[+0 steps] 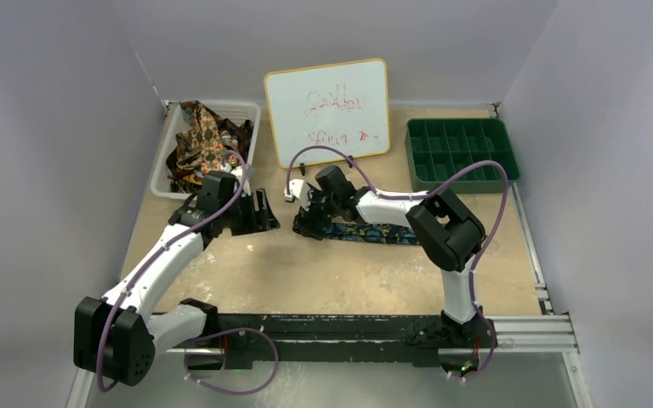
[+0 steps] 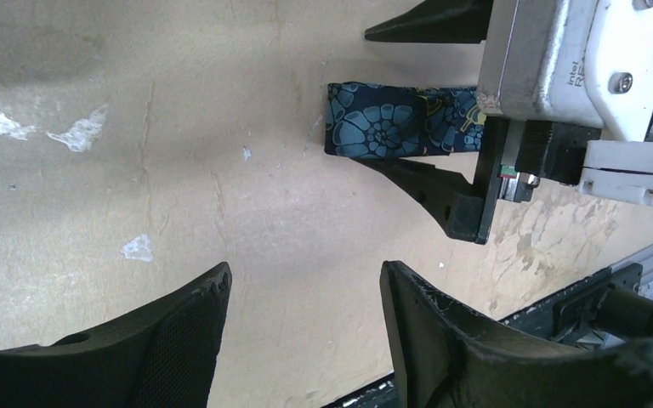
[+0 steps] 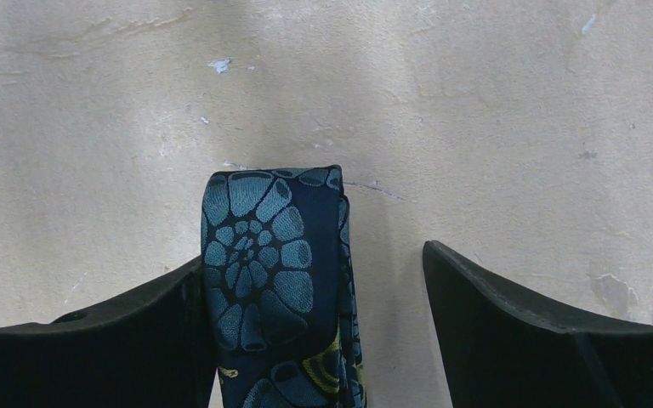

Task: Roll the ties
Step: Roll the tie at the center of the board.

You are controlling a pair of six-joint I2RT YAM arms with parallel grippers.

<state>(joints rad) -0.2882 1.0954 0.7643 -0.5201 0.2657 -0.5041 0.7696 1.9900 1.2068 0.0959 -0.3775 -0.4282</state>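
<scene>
At the back left corner of the worktop [image 1: 306,280] stands a white bin [image 1: 163,166], and in it lies a loose heap of ties [image 1: 208,140] in brown, gold and dark red prints, all tumbled together.

My left hand [image 1: 259,212] hangs low just in front of that bin. Seen from its own wrist, the left hand [image 2: 306,280] stands moderately wide with only bare worktop between its fingers; it holds nothing.

Behind the middle leans a small whiteboard [image 1: 327,110] with faint red writing that I cannot read.

Near the middle of the worktop lies the navy tie [image 1: 374,232], flat, running rightward from my right hand [image 1: 306,223] and passing under my right arm. Its cloth is dark navy, covered in large teal-blue flower rosettes with petals ringed around a centre, and thin gold-yellow lines show further along it. From the left wrist view the navy tie [image 2: 374,119] ends bluntly, and that end looks doubled over on itself.

My right hand [image 3: 313,253] is down over that end with its fingers apart, one on each side. The navy tie [image 3: 276,289] sits right against the left finger, with a clear gap to the right finger, so nothing is gripped.

At the back right sits a green compartment tray [image 1: 462,149].
</scene>
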